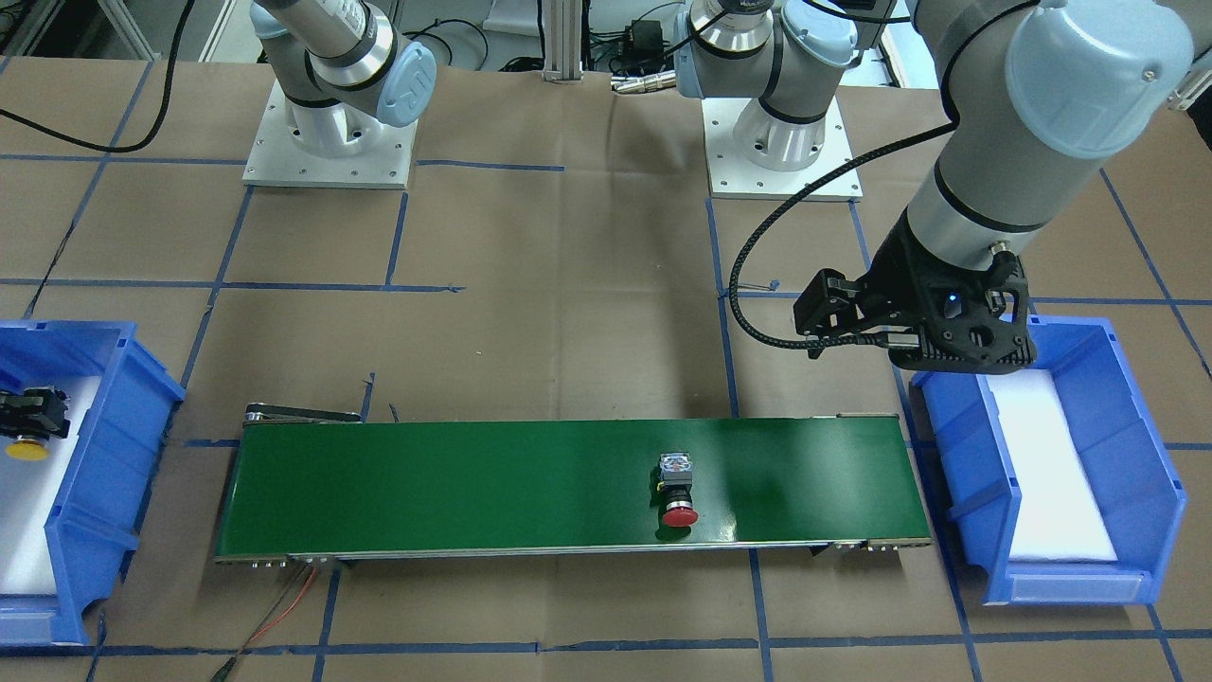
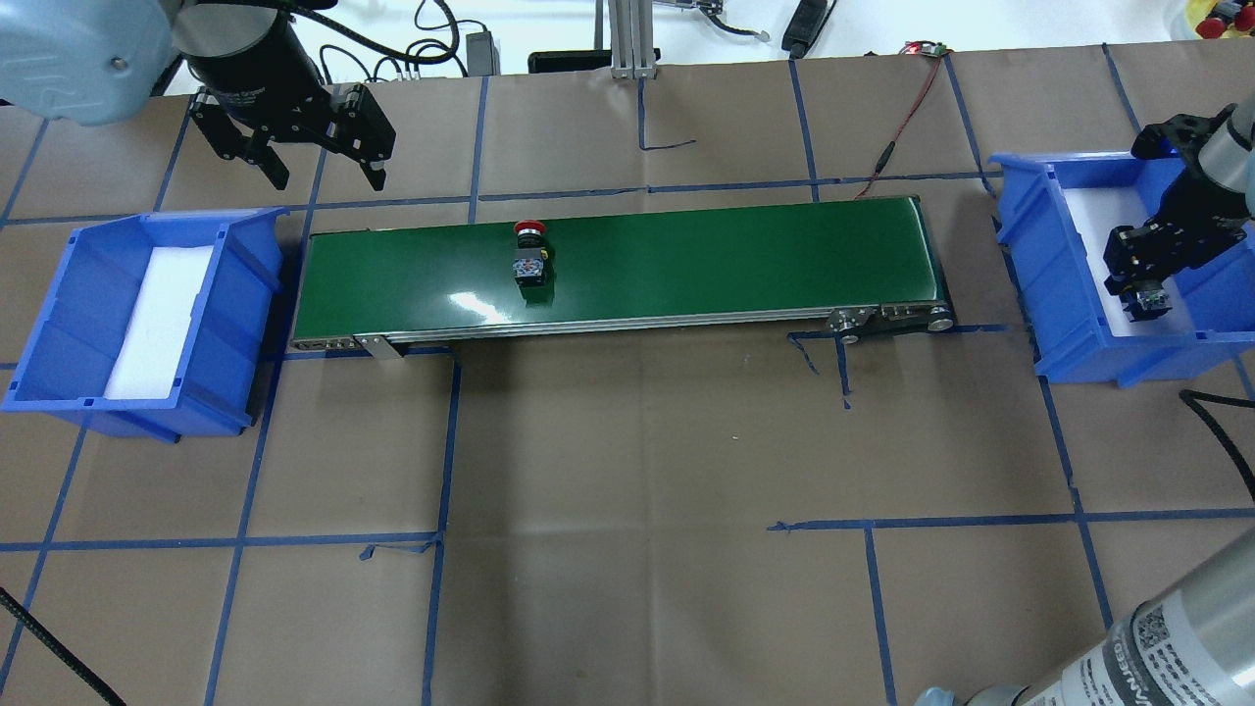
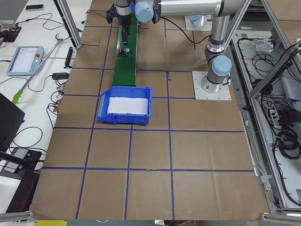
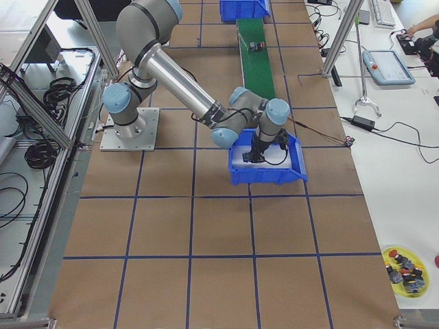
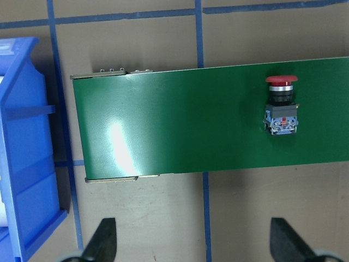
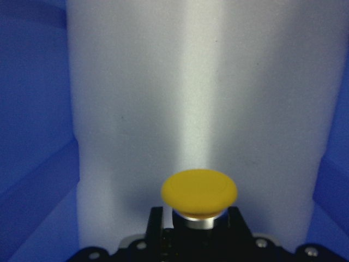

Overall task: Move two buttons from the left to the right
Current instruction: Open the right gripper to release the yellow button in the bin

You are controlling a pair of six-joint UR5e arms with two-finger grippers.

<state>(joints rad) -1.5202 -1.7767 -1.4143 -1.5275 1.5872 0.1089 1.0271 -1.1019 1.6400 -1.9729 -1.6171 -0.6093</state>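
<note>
While my right end effector (image 6: 195, 219) sits in the right blue bin (image 2: 1044, 284), clamped on the yellow button (image 6: 199, 192) just under its glossy mushroom cap, the red button (image 5: 282, 103) lies on its side on the green belt (image 5: 180, 120): red cap, silver ring, black collar, grey contact block. My left end effector (image 2: 328, 176) hangs wide open, holding nothing, above the bench (image 2: 637, 490) beside the belt's left end.

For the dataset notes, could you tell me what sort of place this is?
Most likely a robotics lab test cell: a paper-covered table gridded with blue tape, a green conveyor belt with a blue bin at each end, and a teach pendant on the side bench.
</note>
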